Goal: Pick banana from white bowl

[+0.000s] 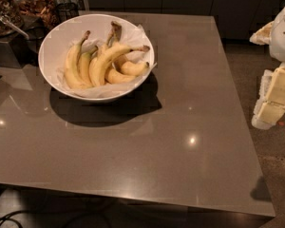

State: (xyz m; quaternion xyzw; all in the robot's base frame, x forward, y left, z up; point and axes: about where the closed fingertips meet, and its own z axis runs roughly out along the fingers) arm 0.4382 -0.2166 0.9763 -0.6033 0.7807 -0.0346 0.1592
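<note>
The white bowl [51, 41] stands at the back left of the grey table and is lined with crinkled white paper. Several yellow bananas lie in it. The banana [106, 59], the longest and most curved, lies on top in the middle, with its dark stem end pointing right toward the rim. Shorter bananas lie to its left and under it on the right. My gripper [275, 95], in white and cream parts, hangs at the right edge of the view beyond the table's right side, far from the bowl.
Glass jars of snacks [35, 6] with a metal scoop [13, 26] and a black mesh cup [66, 11] stand behind the bowl at the back left. The grey table [180, 127] has its front edge near the bottom of the view and its right edge beside the gripper.
</note>
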